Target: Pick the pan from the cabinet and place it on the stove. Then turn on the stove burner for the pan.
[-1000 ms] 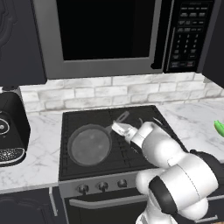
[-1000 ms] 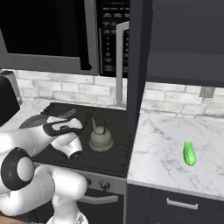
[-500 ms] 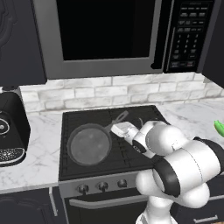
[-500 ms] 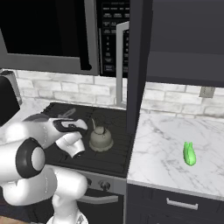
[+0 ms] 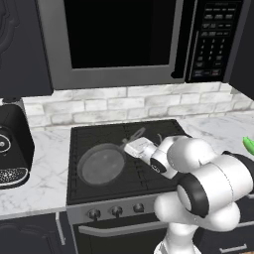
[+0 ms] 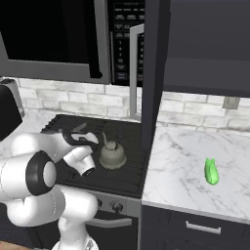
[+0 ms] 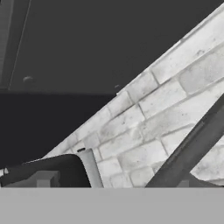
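So we've got the pan [image 5: 101, 164] tilted at the stove [image 5: 89, 136], on the left side of the black cooktop, with its thin handle [image 5: 133, 135] sticking out toward the far right. Our gripper [image 5: 135, 147] is right at that handle, just beside the pan's rim, but honestly we can't tell from the base cameras whether the claw is spread or pinched, since the white wrist covers most of it. In the hand camera a dark bar [image 7: 192, 148] runs diagonally across white brick backsplash [image 7: 144, 118], probably the handle, though we can't say if the tips touch it.

From the right base camera there's a small pale-grey kettle [image 6: 113, 154] on the right part of the cooktop, near our arm. A microwave [image 5: 134, 39] hangs above the stove, a black coffee machine [image 5: 12, 146] sits on the counter to the left, and a little green thing [image 6: 211, 171] lies on the marble counter [image 6: 195, 161] well off to the right. The knobs [image 5: 115, 212] line the stove's near front.
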Controlling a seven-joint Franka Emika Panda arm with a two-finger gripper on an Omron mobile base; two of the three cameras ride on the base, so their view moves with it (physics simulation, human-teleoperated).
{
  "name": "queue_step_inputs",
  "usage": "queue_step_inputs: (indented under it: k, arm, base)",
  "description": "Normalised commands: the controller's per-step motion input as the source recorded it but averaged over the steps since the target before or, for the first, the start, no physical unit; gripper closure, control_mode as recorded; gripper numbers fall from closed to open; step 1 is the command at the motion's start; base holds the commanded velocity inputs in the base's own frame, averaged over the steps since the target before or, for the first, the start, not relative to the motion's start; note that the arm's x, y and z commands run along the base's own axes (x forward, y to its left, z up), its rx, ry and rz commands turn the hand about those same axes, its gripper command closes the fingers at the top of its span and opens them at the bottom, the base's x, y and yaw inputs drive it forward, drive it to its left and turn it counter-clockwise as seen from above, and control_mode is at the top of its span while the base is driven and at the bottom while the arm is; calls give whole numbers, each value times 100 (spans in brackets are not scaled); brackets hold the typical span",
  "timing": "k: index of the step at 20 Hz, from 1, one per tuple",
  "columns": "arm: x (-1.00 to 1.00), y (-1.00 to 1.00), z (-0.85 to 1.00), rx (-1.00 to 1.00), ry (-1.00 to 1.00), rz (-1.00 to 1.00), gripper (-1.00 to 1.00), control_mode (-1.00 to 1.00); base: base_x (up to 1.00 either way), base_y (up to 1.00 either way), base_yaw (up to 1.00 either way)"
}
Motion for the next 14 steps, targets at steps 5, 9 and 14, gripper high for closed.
queue_step_inputs:
  k: [5, 9, 14]
  arm:
    - [-8, 13, 0, -7, 0, -1, -100, -100]
    - [-11, 6, -1, -16, -2, -3, -100, -100]
    - [-11, 0, 0, -18, 2, -15, -100, -100]
  base:
    - [0, 0, 0]
    - [0, 0, 0]
    - [0, 0, 0]
